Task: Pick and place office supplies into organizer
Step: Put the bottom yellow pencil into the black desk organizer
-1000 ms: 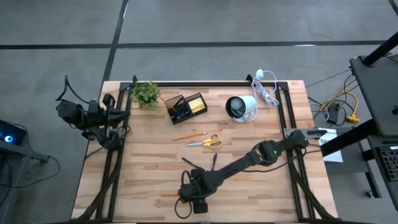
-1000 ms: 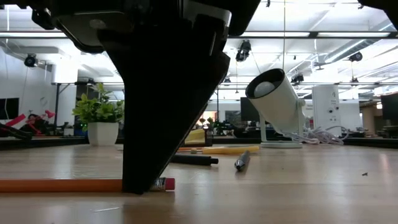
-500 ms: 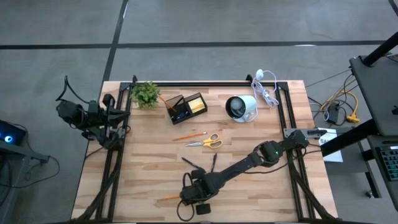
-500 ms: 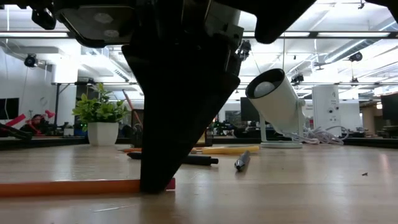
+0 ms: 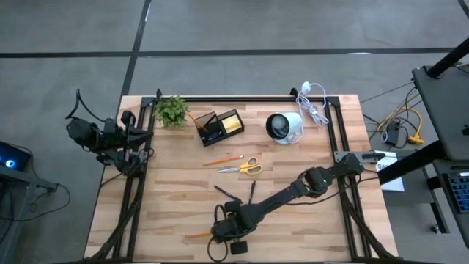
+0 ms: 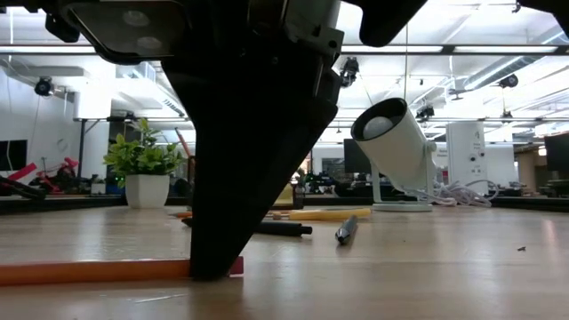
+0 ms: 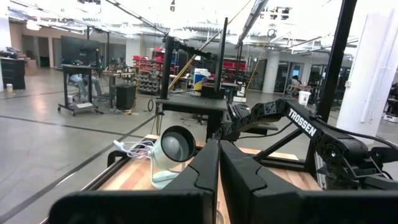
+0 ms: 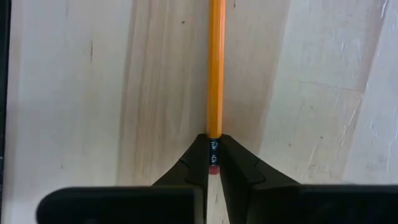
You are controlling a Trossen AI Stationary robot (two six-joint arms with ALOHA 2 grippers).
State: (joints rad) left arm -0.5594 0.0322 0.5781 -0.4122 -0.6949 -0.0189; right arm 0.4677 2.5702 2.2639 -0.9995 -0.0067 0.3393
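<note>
right gripper [image 8: 213,163] down at the desk's [image 5: 176,191] near edge, fingers [image 8: 239,169] pinched tight on the eraser end of an orange pencil [image 8: 215,68]; pencil flat on the wood, running out from the fingertips toward the desk's left side. seen from table height as a dark wedge [image 6: 238,178] planted on the pencil [image 6: 98,269], eraser tip just showing beside it.

beyond the gripper toward mid-desk, two dark pens [image 5: 251,192] lying loose and apart. farther in, scissors [image 5: 245,167] with yellow-orange handles, a second orange pencil [image 5: 223,159] just beside them. near the far edge, the black organizer [image 5: 218,126], tilted to the desk's edges, holding a yellow sticky-note block [image 5: 232,122] in one compartment and dark items plus another pencil in the other. small green plant [image 5: 171,110] toward the far left corner; white round lamp [image 5: 283,127] with a dark inside toward the far right, tipped on its stand; white coiled cable [image 5: 312,103] at the far right corner.

left gripper [image 5: 139,139] parked at the desk's left edge, above the frame rail, fingers [image 7: 202,177] pressed together on nothing, pointing across toward the lamp.
</note>
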